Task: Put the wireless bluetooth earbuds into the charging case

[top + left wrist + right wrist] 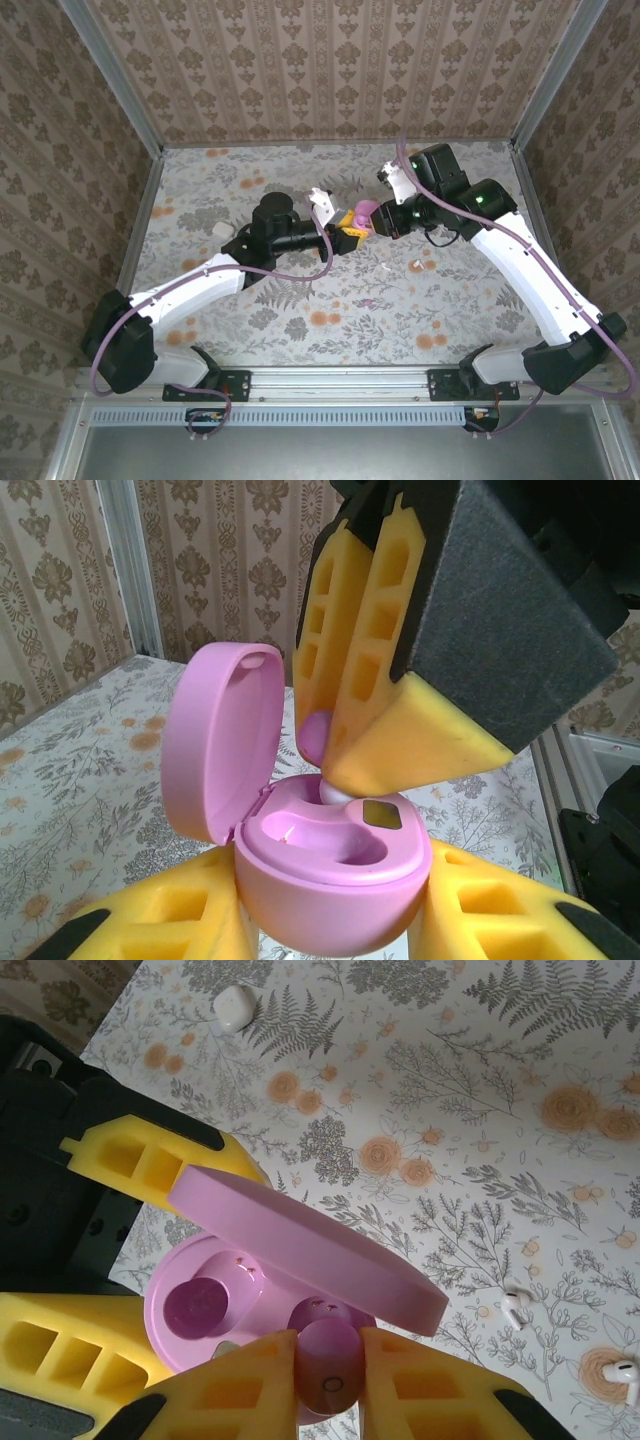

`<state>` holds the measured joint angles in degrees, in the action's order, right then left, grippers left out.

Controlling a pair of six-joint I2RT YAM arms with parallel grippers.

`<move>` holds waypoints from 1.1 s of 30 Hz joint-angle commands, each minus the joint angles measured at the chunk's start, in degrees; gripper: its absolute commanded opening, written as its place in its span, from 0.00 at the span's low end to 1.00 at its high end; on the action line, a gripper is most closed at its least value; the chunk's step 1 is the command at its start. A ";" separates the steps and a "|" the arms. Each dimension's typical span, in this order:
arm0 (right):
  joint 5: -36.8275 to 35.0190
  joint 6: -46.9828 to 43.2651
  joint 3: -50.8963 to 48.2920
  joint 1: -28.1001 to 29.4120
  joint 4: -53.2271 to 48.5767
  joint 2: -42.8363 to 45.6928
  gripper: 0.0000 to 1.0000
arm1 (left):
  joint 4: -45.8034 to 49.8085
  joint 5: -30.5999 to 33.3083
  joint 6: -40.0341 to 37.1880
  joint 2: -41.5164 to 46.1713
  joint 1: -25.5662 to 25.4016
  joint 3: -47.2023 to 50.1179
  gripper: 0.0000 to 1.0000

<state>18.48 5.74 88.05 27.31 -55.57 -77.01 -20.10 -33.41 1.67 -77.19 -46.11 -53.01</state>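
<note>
A pink charging case with its lid swung open sits between the yellow fingers of my left gripper, which is shut on its body. From above, my right gripper is shut on a pale pink earbud. The earbud's white tip touches the far socket of the case. The near socket looks empty. In the top view both grippers meet mid-table, left gripper and right gripper, with the case between them.
Two white earbuds lie on the flowered tabletop to the right of the case. A small white rounded object lies farther off, at the left in the top view. Patterned walls enclose the table on three sides.
</note>
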 commanded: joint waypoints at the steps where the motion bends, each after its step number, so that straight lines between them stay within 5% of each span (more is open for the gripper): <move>1: 2.54 -2.71 1.83 0.55 -3.03 -0.25 0.21 | -3.50 -0.30 -0.53 1.34 -0.39 -0.31 0.37; 22: 0.16 -5.78 4.15 0.90 -7.12 -1.39 0.22 | -4.41 -0.74 -0.57 1.61 -0.38 -0.40 0.37; 33: 1.60 -5.40 4.41 0.90 -5.78 -0.64 0.33 | -5.57 -0.42 -0.03 1.93 -0.37 -0.23 0.37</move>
<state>18.44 0.19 91.13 27.64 -60.42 -77.76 -21.21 -33.41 1.67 -77.14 -46.44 -52.99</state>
